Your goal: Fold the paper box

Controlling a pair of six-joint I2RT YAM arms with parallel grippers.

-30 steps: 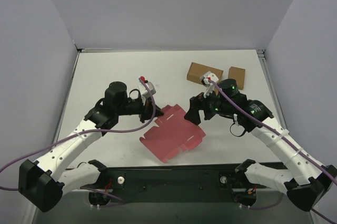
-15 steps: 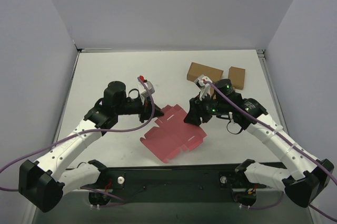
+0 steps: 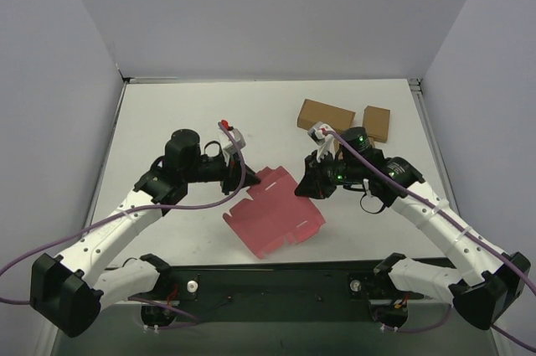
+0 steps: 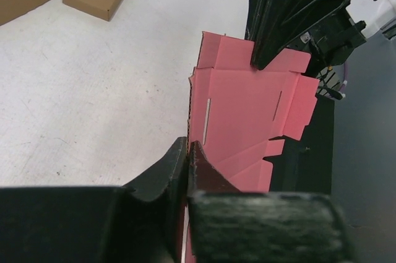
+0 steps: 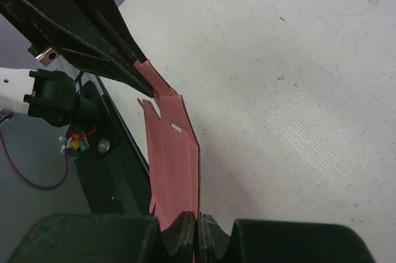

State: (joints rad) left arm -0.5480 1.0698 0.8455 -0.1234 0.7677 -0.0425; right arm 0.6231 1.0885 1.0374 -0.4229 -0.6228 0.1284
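The paper box [image 3: 272, 209] is a pink-red flat card sheet with notched tabs, held up above the middle of the table between the two arms. My left gripper [image 3: 249, 178] is at its far left corner. In the left wrist view the left gripper [image 4: 187, 145] has its jaws pinched on the sheet's [image 4: 247, 108] edge. My right gripper [image 3: 303, 188] meets the sheet's far right edge. In the right wrist view the right gripper [image 5: 198, 216] is shut on the card's [image 5: 173, 164] thin edge, which stands edge-on.
Three brown cardboard boxes [image 3: 325, 115] [image 3: 377, 122] lie at the back right, behind the right arm. The black base bar [image 3: 276, 276] runs along the near edge of the table. Grey walls close in the left, right and back sides.
The right gripper moved a little left to the sheet's right edge and closed on it from wide open. The left arm has stayed in place at the sheet's left corner.
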